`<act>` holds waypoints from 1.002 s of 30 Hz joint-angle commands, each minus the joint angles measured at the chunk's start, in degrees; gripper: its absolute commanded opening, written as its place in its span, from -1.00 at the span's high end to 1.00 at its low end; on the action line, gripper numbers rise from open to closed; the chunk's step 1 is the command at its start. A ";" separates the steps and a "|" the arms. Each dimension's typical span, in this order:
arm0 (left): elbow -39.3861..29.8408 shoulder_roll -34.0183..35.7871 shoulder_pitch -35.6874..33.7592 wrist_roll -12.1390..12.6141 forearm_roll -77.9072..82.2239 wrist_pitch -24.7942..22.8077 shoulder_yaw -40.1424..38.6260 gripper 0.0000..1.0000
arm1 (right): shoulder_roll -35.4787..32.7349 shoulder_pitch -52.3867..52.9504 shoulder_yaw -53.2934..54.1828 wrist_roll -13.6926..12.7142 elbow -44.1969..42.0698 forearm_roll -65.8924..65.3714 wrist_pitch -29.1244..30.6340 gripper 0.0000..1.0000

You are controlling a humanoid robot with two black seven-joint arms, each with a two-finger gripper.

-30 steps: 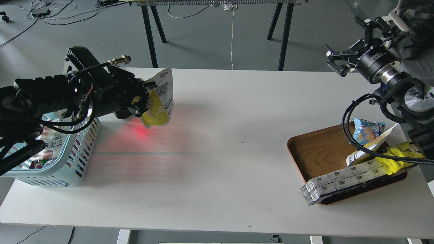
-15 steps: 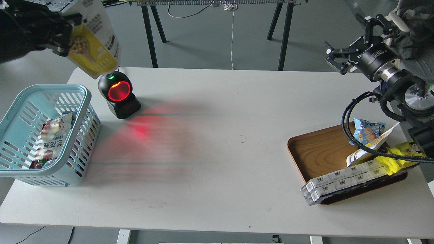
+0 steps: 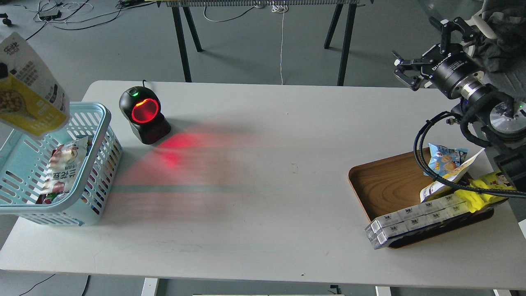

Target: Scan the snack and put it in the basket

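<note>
The snack (image 3: 31, 92), a pouch with a yellow lower front, a round bean picture and a white top, hangs tilted in the air at the far left, above the back of the light blue basket (image 3: 103, 123). My left gripper is almost wholly beyond the left edge. Only a dark sliver (image 3: 3, 72) shows against the pouch's left side, where it grips the pouch. My right gripper (image 3: 416, 46) is open and empty, raised above the table's far right corner, away from the pouch.
A black scanner (image 3: 144, 113) with a glowing red window stands right of the basket and casts red light on the white table (image 3: 263, 213). The basket holds other packets (image 3: 61, 168). A brown wooden tray (image 3: 382, 181) at the right holds packets and boxes.
My left arm swung the snack up and away from the scanner, then left over the basket, leaving the view. The right arm has barely moved.
</note>
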 commanded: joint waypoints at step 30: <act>5.33 -5.48 0.16 0.22 -0.54 10.94 19.25 0.28 | 1.26 0.36 0.08 0.00 -0.19 -1.24 -0.70 -0.99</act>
